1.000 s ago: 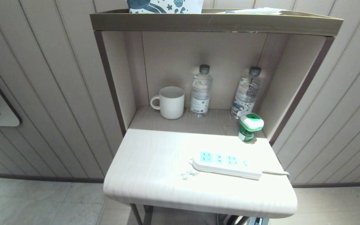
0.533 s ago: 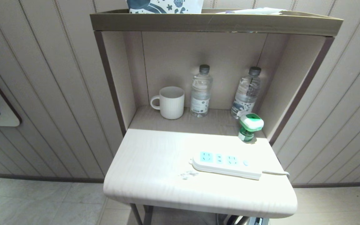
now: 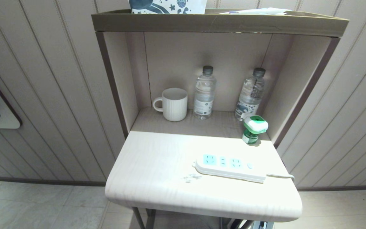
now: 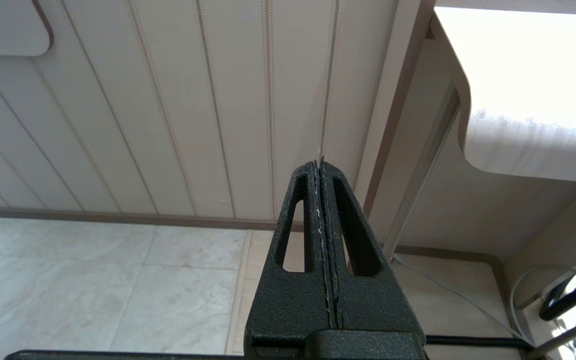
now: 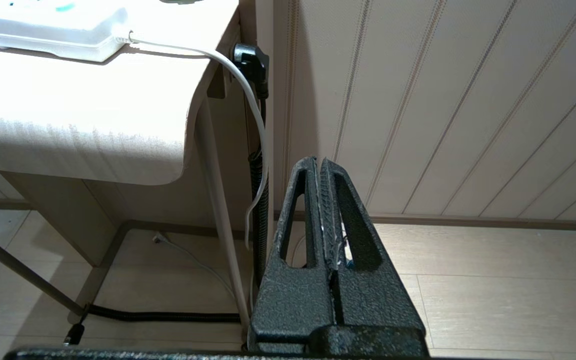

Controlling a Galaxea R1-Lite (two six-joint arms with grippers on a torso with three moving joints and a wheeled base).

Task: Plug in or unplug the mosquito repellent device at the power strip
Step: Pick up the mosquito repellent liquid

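Pale wood-grain bench (image 3: pixel 157 178) with rounded front edge, set against a panelled wall (image 3: pixel 43 95); tiled floor (image 3: pixel 27 206) below. Strip (image 3: pixel 230 167) lies flat near the bench's right front, cord (image 5: pixel 248 100) dropping over the right edge. Device (image 3: pixel 253 128) stands upright behind the strip, apart from it, unplugged, at the mouth of the alcove. In the alcove: mug (image 3: pixel 172 104) and two bottles (image 3: pixel 204 92). Both arms hang low beside the bench, out of the head view. Left tool (image 4: pixel 320 170) clenched, empty, off the bench's left corner. Right tool (image 5: pixel 319 167) clenched, empty, near the cord.
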